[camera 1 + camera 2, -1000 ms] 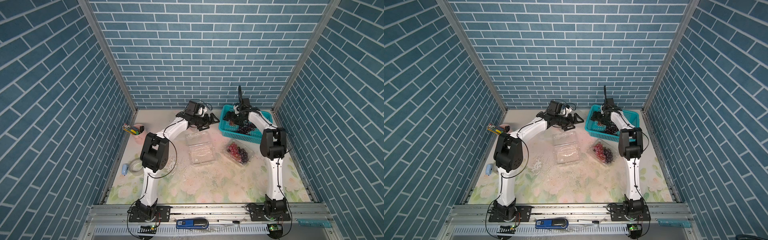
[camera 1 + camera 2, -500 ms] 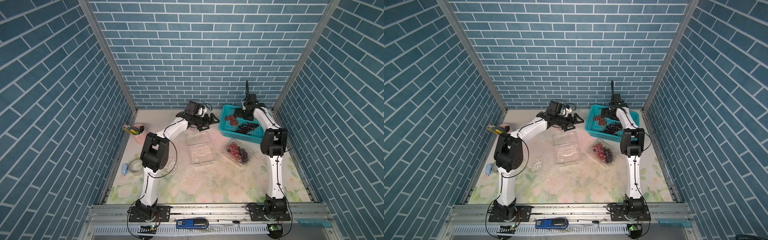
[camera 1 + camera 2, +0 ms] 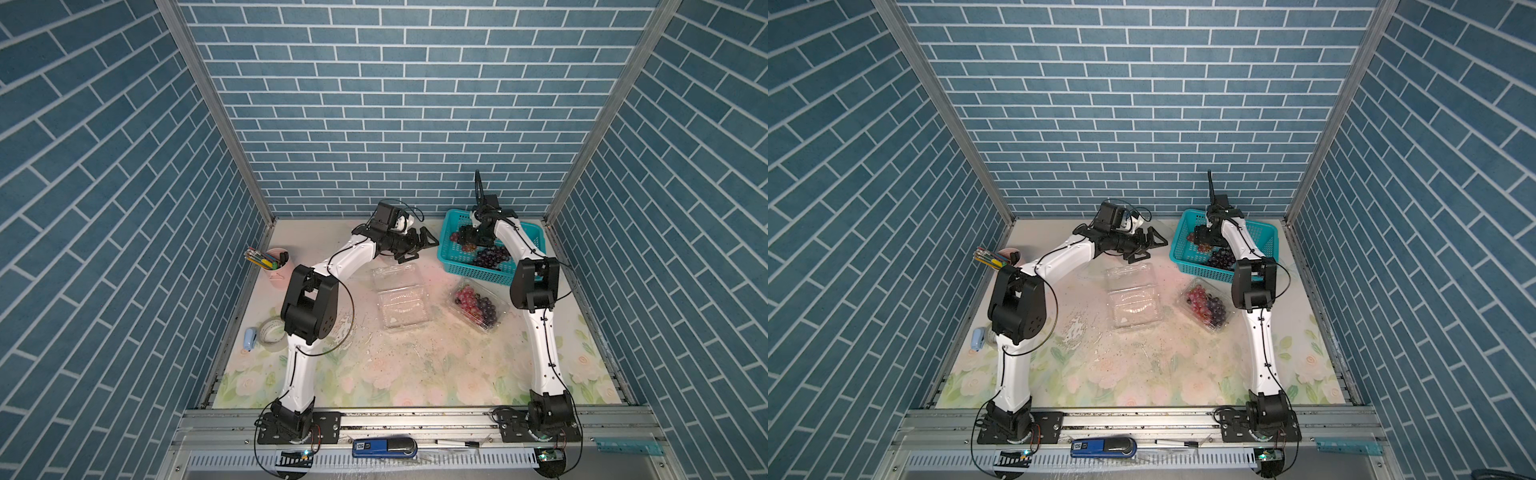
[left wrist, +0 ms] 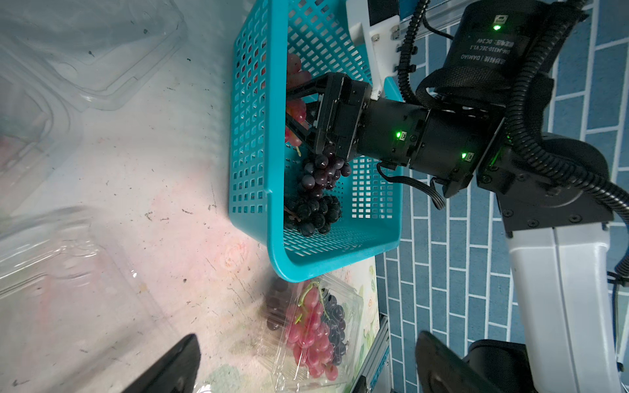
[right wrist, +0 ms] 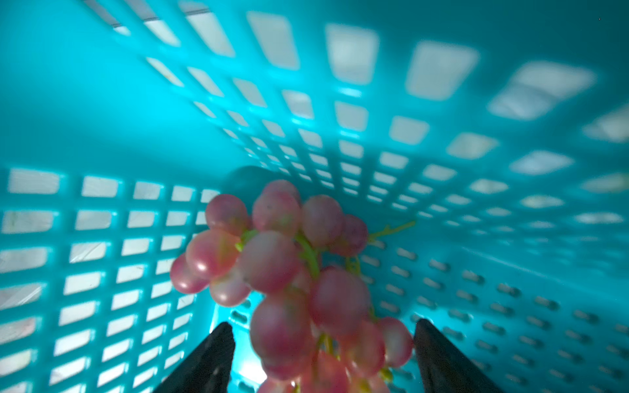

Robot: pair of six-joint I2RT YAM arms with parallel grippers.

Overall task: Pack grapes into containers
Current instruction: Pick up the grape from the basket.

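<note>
Right wrist view: red grapes (image 5: pixel 272 258) in teal basket (image 5: pixel 102 102), right jaws apart astride the bunch.
Advised: close gently around the stems, lift clear of the basket wall, carry to empty clear box (image 3: pixel 405 309); left jaws wide apart.

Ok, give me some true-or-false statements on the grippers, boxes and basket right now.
The right gripper is in the basket, jaws either side of a red bunch. True.
The left gripper is shut on something. False: open and empty.
The middle box holds grapes. False: it is empty, lid open.
The box by the right arm holds red and dark grapes. True.
Only red grapes are in the basket. False: dark bunches lie there too.
</note>
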